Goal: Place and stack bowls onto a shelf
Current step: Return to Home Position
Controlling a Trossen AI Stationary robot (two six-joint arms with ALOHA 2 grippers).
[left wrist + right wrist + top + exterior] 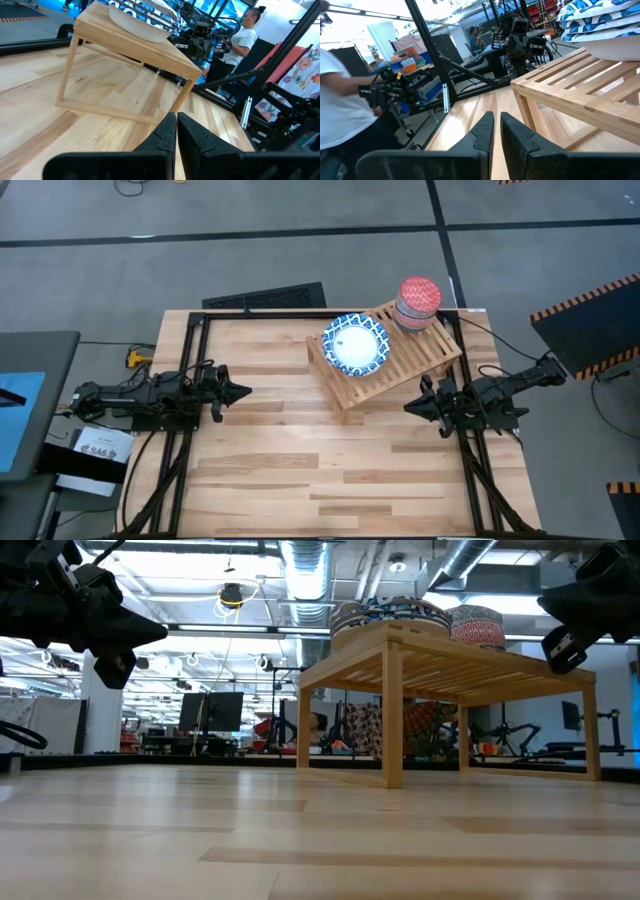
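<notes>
A slatted wooden shelf (395, 355) stands on its legs at the table's far right. On it rests a stack of wide blue-and-white bowls (355, 345), and beside that, on the shelf's far corner, a stack of smaller bowls topped by a red patterned one (419, 300). In the low view both stacks (390, 615) (476, 625) sit on the shelf top (440, 655). My left gripper (245, 391) hovers shut at the table's left side, clear of everything. My right gripper (408, 407) hovers slightly open just near of the shelf. The left wrist view shows shut fingers (176, 131) (496, 131).
Bare wooden tabletop (320, 460) spreads across the middle and near side. A black metal frame (190, 330) borders the table. A person in a white shirt (245, 37) stands beyond the table, and another white sleeve (340, 110) shows near the right arm's view.
</notes>
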